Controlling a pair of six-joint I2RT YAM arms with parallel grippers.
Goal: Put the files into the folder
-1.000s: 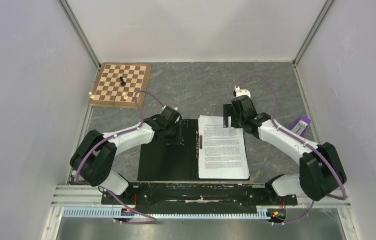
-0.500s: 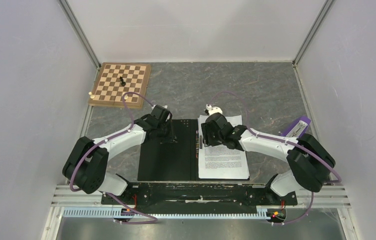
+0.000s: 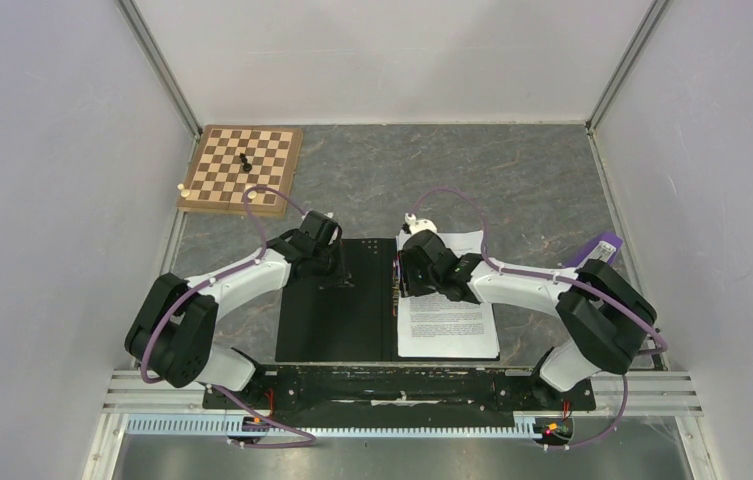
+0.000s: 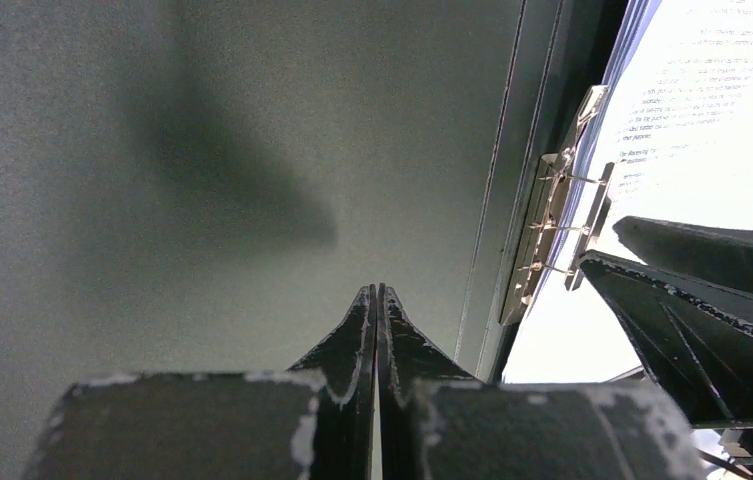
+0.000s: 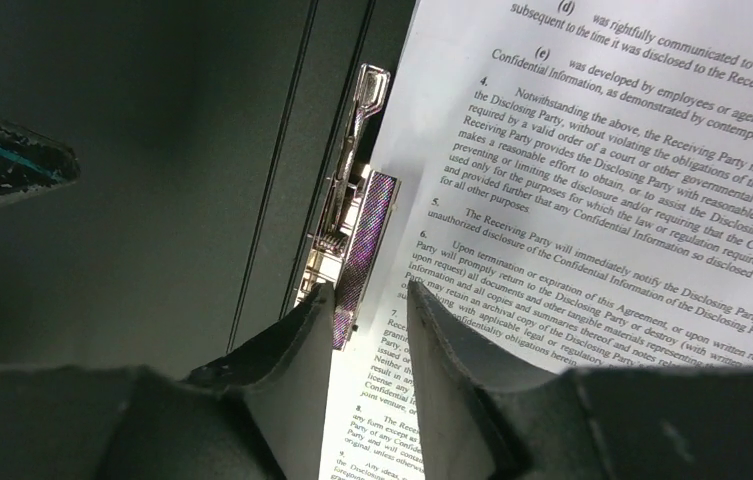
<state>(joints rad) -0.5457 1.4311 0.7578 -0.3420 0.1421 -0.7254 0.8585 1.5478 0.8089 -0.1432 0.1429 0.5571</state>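
Observation:
The folder (image 3: 332,320) lies open near the table's front, black inner faces up. The files (image 3: 449,315), white sheets with black text, lie on its right half. A metal clip (image 5: 350,205) with a purple bar (image 5: 365,240) runs along the spine. My left gripper (image 3: 338,268) is shut and empty, its tips (image 4: 379,291) a little above the folder's left inner face (image 4: 202,150). My right gripper (image 3: 405,284) is open a little, its tips (image 5: 370,292) low over the clip's near end and the left edge of the files (image 5: 602,150). The purple bar's end lies against the left fingertip (image 5: 320,295).
A wooden chessboard (image 3: 240,168) with a few pieces sits at the back left. A purple object (image 3: 598,250) lies at the right edge. Grey enclosure walls close in both sides and the back. A metal rail (image 3: 402,385) runs along the front.
My right gripper has moved left from the sheets' far right corner to the spine clip. My left gripper has shifted slightly left above the folder's left face.

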